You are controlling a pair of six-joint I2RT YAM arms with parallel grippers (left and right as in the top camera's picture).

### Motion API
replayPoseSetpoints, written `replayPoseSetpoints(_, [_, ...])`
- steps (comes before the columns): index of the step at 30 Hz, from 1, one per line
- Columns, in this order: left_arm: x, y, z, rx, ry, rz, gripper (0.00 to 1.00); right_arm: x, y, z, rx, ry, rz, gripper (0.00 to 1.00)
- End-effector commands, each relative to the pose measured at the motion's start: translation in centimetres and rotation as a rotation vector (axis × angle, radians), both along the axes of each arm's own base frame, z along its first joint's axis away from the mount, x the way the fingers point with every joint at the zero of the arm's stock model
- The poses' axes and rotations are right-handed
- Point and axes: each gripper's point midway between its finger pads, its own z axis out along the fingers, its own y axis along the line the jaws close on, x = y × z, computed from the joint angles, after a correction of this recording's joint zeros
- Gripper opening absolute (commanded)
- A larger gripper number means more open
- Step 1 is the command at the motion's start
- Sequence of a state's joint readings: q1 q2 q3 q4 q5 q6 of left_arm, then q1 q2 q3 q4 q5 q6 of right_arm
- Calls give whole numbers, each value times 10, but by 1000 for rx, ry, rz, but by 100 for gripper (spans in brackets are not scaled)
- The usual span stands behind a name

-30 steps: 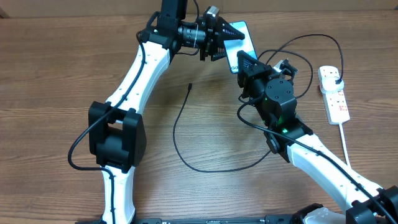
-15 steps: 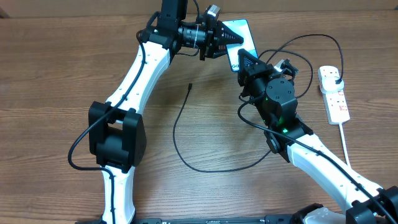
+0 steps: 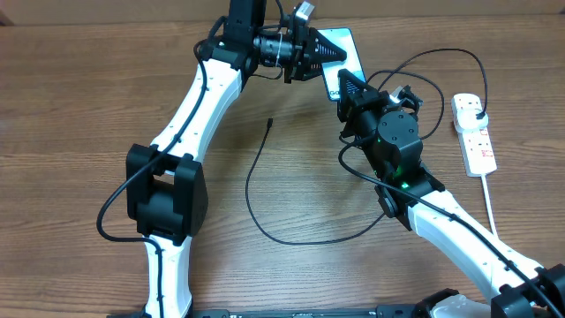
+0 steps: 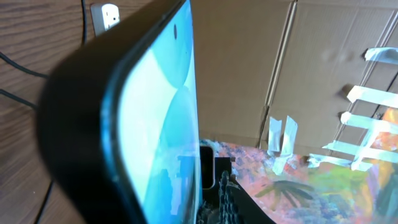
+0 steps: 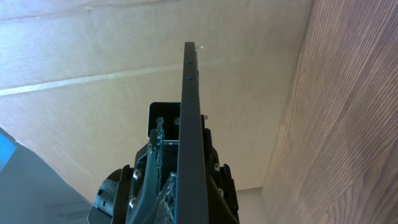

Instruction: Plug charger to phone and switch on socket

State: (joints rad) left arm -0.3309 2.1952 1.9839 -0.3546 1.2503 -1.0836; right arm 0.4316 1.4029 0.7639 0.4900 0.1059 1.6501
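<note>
The phone [image 3: 350,55], teal screen up, is held off the table at the back centre between both grippers. My right gripper [image 3: 346,87] is shut on its near end; in the right wrist view the phone [image 5: 189,118] runs edge-on through the right gripper [image 5: 181,180]. My left gripper [image 3: 328,51] is closing on its left side, the screen [image 4: 168,106] filling that view beside one finger [image 4: 219,186]. The charger cable's tip [image 3: 269,122] lies free on the wood, and the cable [image 3: 291,240] loops round to the socket [image 3: 475,134] at the right.
The socket's thick white cord [image 3: 491,201] runs toward the front right edge. A cardboard wall [image 5: 93,56] stands behind the table. The socket [image 4: 104,14] also shows small in the left wrist view. The left arm's body [image 3: 163,190] stands over the table's left half.
My left gripper's jaws have narrowed onto the phone's left side. The right gripper, the phone and the cable stay where they were.
</note>
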Motion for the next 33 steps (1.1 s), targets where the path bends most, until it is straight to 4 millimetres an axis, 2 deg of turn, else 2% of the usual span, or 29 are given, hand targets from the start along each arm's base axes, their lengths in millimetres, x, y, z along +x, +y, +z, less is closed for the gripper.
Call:
replayPoseSetpoints(1, [-1,-7,11,-7,-98,-6,28,-2,13,11,14,-19,62,4])
replayPoseSetpoints(14, [4,-8,8,13,-118,22,27,-4,16,3,2,12,81,4])
replayPoseSetpoints(18, [4,-9,7,16,-118,25,24,-4,16,3,2,12,81,4])
replayPoseSetpoints(25, [3,-16,5,31,-123,34,22,-4,16,3,2,12,81,4])
replayPoseSetpoints(26, [3,-17,5,32,-124,34,21,-4,16,3,2,12,81,4])
replayPoseSetpoints(28, [4,-17,5,33,-124,37,8,-4,16,3,2,12,81,4])
replayPoseSetpoints(30, [4,-16,4,35,-124,39,4,-4,16,3,2,12,81,4])
replayPoseSetpoints(33, [6,-16,3,42,-126,51,4,-4,16,3,2,12,81,4])
